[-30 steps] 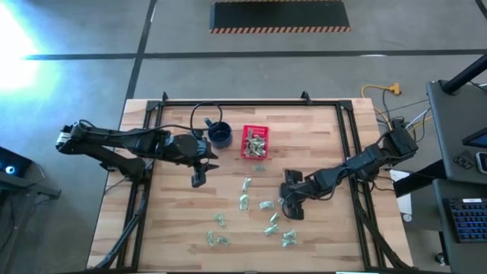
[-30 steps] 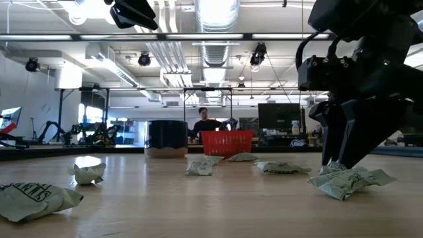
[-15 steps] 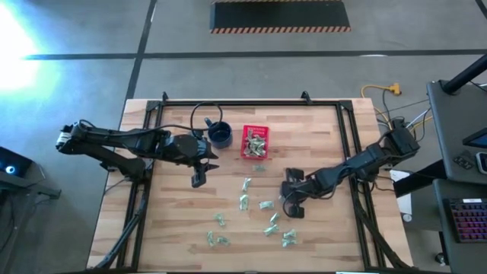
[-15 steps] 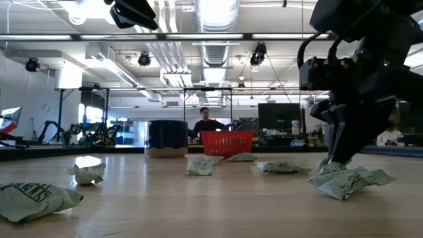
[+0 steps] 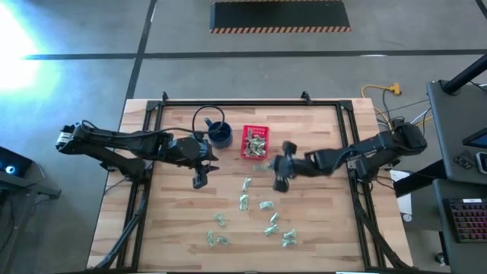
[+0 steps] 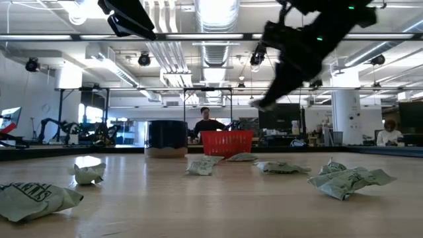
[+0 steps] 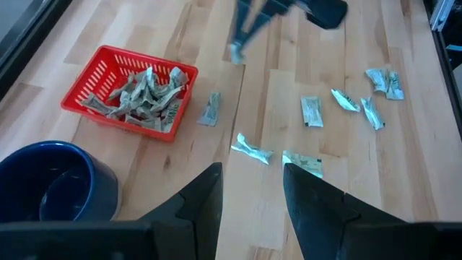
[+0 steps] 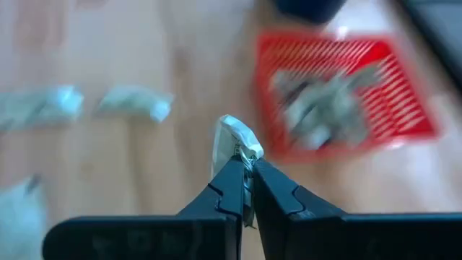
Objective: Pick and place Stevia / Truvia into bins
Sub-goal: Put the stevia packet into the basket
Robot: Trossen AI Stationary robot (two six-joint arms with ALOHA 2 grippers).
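A butcher-block table (image 5: 319, 228) with a black metal frame (image 5: 228, 102) stands on a grey concrete floor (image 5: 91, 30) crossed by dark lines. On the far floor lies a black mat (image 5: 280, 14) edged in striped tape. To the right, a grey desk (image 5: 456, 137) carries a keyboard (image 5: 466, 219), with cables (image 5: 380, 103) trailing near the table's corner. Level across the table, the hall shows white ceiling ducts (image 6: 215, 33), hanging lamps (image 6: 144, 59) and a white column (image 6: 344, 119). A person (image 6: 207, 123) stands at the far centre; another person (image 6: 391, 132) sits far right.
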